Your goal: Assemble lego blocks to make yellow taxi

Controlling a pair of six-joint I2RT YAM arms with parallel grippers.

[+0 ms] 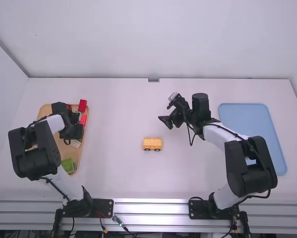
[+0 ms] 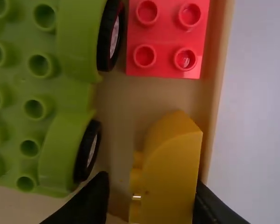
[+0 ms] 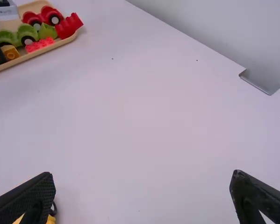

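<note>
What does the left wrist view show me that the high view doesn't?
Left wrist view: a curved yellow block between the open fingers of the left gripper, black wheels on a green base.
High view: the yellow wagon on the table, the blue tray, the right gripper.
Both: the tan tray with red pieces and green pieces.

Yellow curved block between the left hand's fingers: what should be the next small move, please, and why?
Most likely, gently close the left hand on the yellow curved block. Its open fingers stand on either side of this block, at the edge of the tray, and the yellow wheeled piece on the table probably needs it.
</note>
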